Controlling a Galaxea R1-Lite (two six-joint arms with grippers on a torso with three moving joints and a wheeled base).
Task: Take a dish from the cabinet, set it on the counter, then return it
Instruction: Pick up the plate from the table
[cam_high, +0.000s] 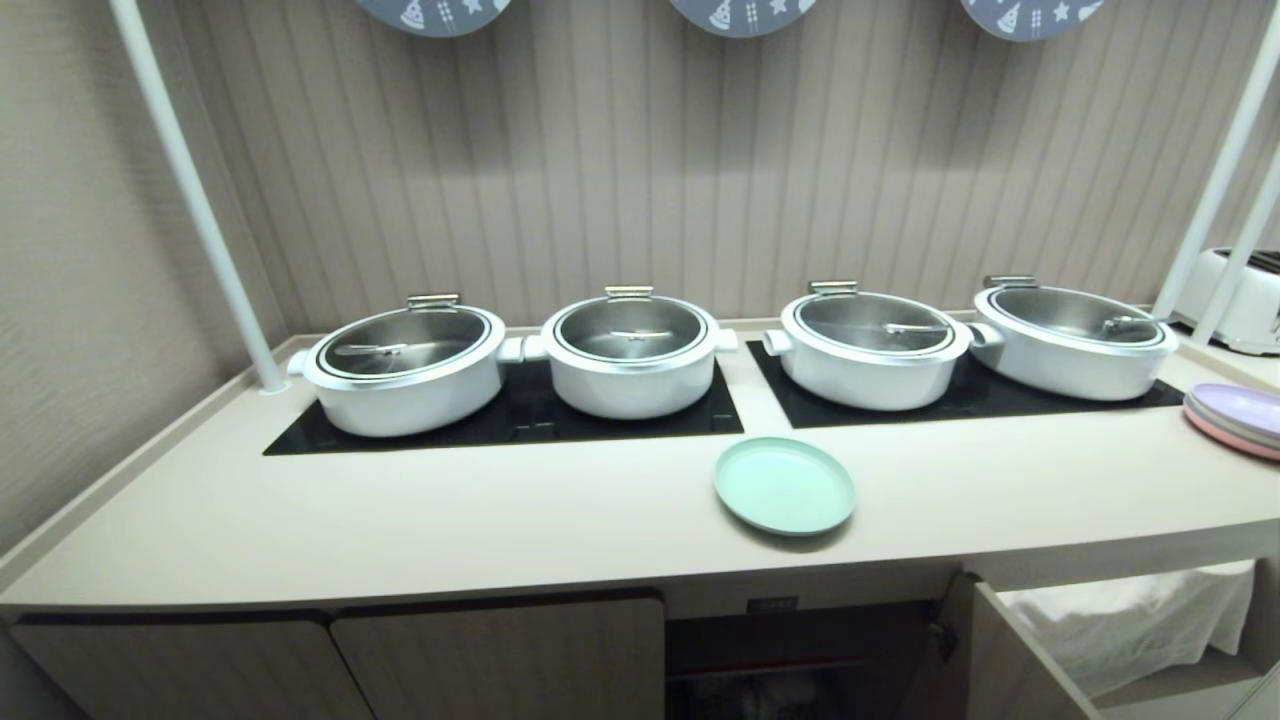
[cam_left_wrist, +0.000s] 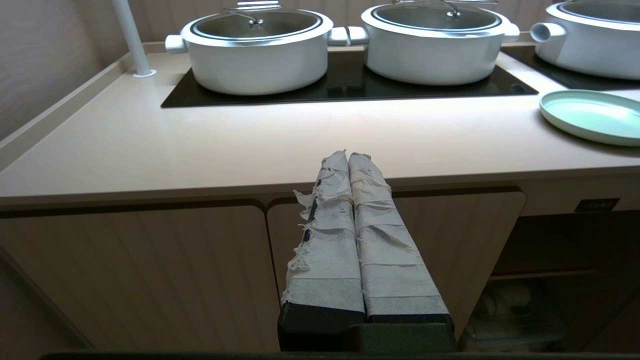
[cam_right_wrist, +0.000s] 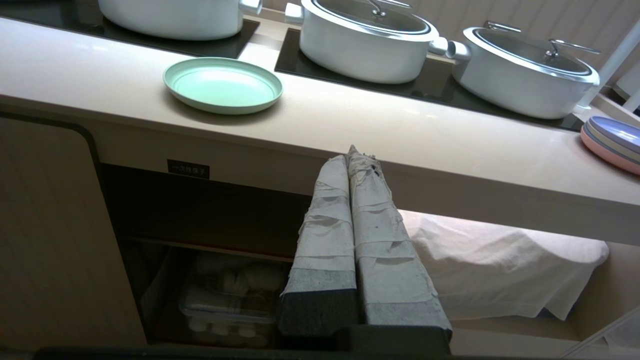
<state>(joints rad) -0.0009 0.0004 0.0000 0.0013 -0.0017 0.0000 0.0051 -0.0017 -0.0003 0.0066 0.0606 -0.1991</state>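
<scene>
The mint-green dish (cam_high: 785, 485) lies flat on the counter (cam_high: 400, 510), in front of the gap between the two hob panels; it also shows in both wrist views (cam_left_wrist: 592, 116) (cam_right_wrist: 223, 84). Below it the cabinet (cam_high: 800, 650) with the small black label (cam_right_wrist: 188, 169) stands open, its door (cam_high: 1010, 660) swung out to the right. My left gripper (cam_left_wrist: 348, 156) is shut and empty, held below the counter edge, left of the dish. My right gripper (cam_right_wrist: 349, 154) is shut and empty too, below the edge, right of the dish. Neither arm shows in the head view.
Several white lidded pots (cam_high: 630, 355) stand on the black hob panels (cam_high: 520, 415). Stacked pink and purple plates (cam_high: 1238, 418) sit at the counter's right end, a white toaster (cam_high: 1240, 295) behind. A clear box (cam_right_wrist: 227, 300) sits inside the cabinet; white cloth (cam_right_wrist: 500, 260) hangs to its right.
</scene>
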